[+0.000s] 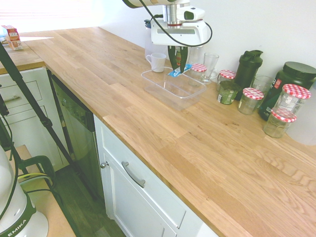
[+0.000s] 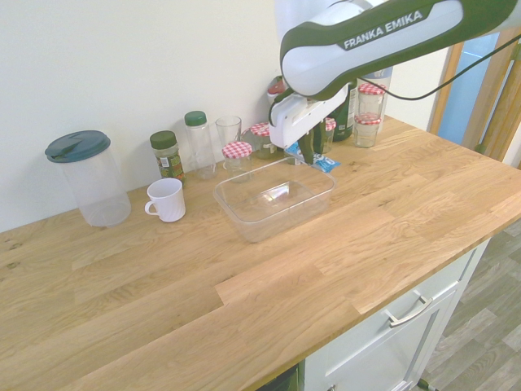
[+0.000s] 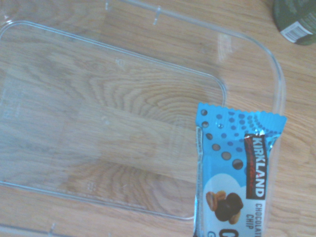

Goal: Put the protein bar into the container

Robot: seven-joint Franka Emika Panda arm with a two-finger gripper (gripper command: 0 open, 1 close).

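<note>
Countertop (image 1: 148,123) | claw (image 1: 177,69) clamps protein bar (image 1: 178,70), seemingly tilted lengthwise over container (image 1: 174,90)

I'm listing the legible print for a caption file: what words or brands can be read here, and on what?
"KIRKLAND" and "CHOCOLATE CHIP": on the blue-wrapped protein bar, seen in the wrist view.
"FRANKA EMIKA": on the white robot arm's dark band.
Labels on the green-lidded spice jar and the dark round tub: too small to read.
</note>
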